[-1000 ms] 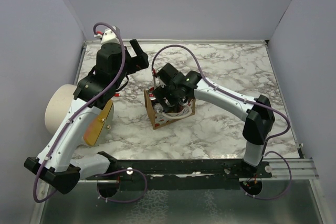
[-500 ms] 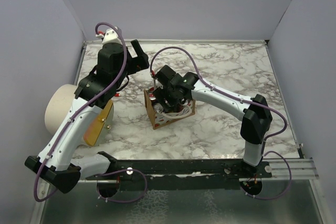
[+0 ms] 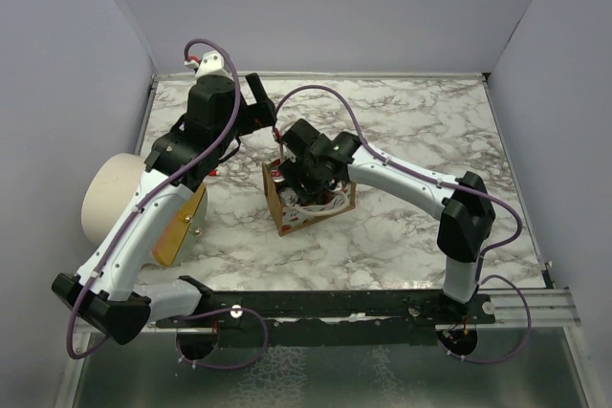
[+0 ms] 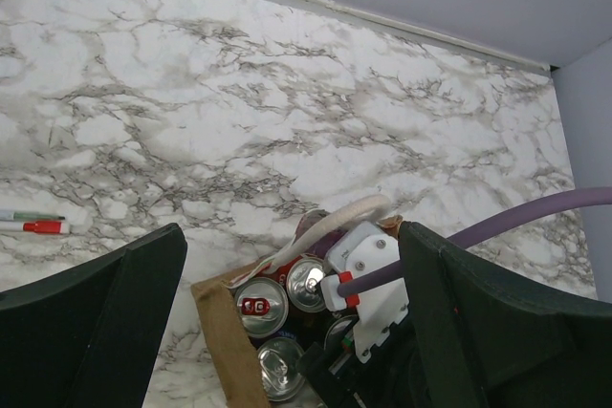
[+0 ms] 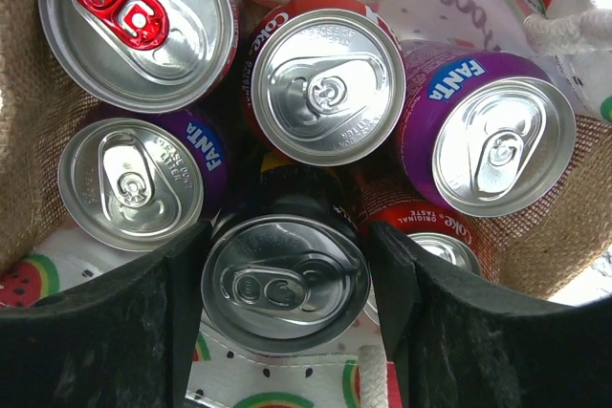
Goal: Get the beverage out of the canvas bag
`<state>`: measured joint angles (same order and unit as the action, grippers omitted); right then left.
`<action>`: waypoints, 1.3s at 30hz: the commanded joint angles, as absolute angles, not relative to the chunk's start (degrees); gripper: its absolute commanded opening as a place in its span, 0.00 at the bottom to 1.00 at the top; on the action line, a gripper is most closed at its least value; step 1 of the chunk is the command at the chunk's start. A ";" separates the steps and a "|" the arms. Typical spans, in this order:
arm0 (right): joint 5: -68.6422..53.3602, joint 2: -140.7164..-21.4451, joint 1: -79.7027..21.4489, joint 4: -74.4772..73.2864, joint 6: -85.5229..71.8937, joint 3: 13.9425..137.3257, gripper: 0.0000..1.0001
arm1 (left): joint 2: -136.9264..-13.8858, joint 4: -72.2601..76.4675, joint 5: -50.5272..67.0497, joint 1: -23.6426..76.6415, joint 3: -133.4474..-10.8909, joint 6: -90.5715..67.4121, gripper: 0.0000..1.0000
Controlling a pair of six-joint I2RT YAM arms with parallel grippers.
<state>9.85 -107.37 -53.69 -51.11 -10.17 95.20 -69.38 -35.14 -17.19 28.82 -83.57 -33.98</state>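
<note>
your right gripper (image 5: 287,274) is down in the mouth of the small boxy brown canvas bag (image 5: 14,140), which stands upright near the middle of the white marble surface (image 3: 430,131). its fingers (image 5: 105,332) are spread astride the dark can with the silver top (image 5: 285,279), edges right at its rim. i cannot tell if they are clamping. sink deep enough to hold the can's wall, not the lid, then squeeze and pull straight up. the purple fanta can (image 5: 132,183) and the red coke can (image 5: 328,83) crowd it on the far side, so any tilt could drag them. your left gripper (image 4: 290,236) hangs above and far-left of the bag, fingers (image 4: 96,312) wide apart and holding nothing. it could pin the bag if it rises with the can.

the right wrist view alone shows which can is straddled, plus the labels. the left wrist view shows the white rope handle (image 4: 335,222) lying across the mouth beside your right wrist, so mind it snagging. it also shows a red and white pen (image 4: 33,226) on the surface to the left. only the top view shows the large cream cylinder (image 3: 110,198) at the left, well apart from the bag.
</note>
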 commanded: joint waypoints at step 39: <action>22.17 -88.69 -54.40 -51.38 -8.52 109.33 0.02 | -71.13 -31.85 -17.56 28.48 -84.70 -35.64 0.95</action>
